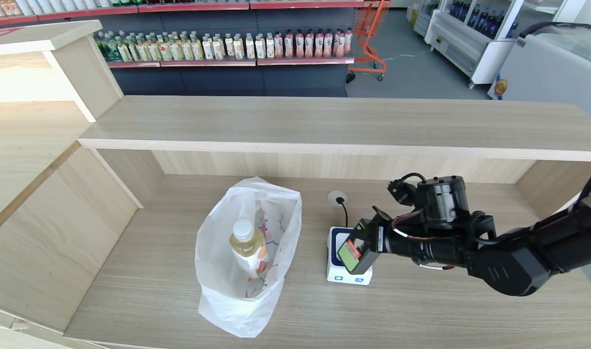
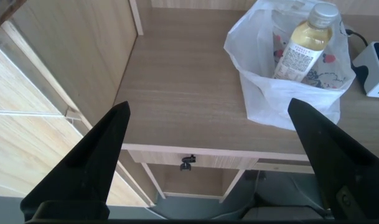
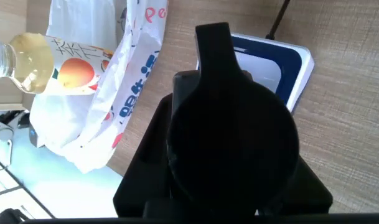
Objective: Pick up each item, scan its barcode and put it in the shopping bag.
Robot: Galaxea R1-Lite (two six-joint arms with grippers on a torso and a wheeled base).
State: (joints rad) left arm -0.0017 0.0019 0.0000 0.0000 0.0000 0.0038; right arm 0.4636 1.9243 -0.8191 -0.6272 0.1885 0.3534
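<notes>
The robot's right arm stretches in from the right side of the wooden checkout counter [image 1: 421, 310], forearm nearly level and wrist turned toward the shopping bag [image 1: 247, 300]. Its right gripper [image 1: 360, 245] is clamped on a small pack [image 1: 352, 254] with a green and red face, apparently a flat dark-edged carton, though the angle leaves its kind unclear. The pack hangs tilted just above the white and blue scanner [image 1: 341, 276], which sits on the counter just beside the bag. A black cable [image 1: 344, 213] runs from the scanner to a round port [image 1: 336, 197] farther back on the counter.

The white plastic bag stands open near the middle of the counter. A bottle [image 1: 247, 242] of pale yellow drink with a white cap stands inside it, leaning slightly.

In the left wrist view, the left gripper [image 2: 208, 106] hangs off the counter's near edge, to the left of the bag. Its two dark fingers [image 2: 96, 162] are spread wide with nothing between them.
</notes>
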